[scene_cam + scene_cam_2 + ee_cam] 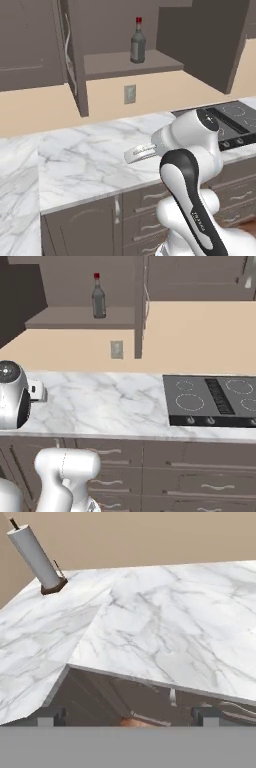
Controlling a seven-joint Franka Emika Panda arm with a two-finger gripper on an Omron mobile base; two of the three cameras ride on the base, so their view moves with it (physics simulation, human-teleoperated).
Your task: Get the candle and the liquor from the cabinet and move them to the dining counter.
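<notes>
The liquor (138,42) (98,298), a grey-brown bottle with a red cap, stands upright on the shelf of the open dark wooden cabinet (125,64) (75,318). In the hand view a paper towel roll, a pale cylinder on a dark upright holder, stands on a marble top at the upper left, well ahead of the fingers. I cannot tell whether that top is the dining counter. My gripper (128,718) is open with nothing between its tips. It hangs level over the front edge of the marble worktop, well below the cabinet. The hand (141,152) points left.
A black cooktop (235,120) (215,398) is set into the worktop (90,155) at the right. A wall outlet (129,94) sits under the cabinet. The cabinet's open right door (205,40) juts out over the worktop. Low cupboards and drawers (200,476) run beneath.
</notes>
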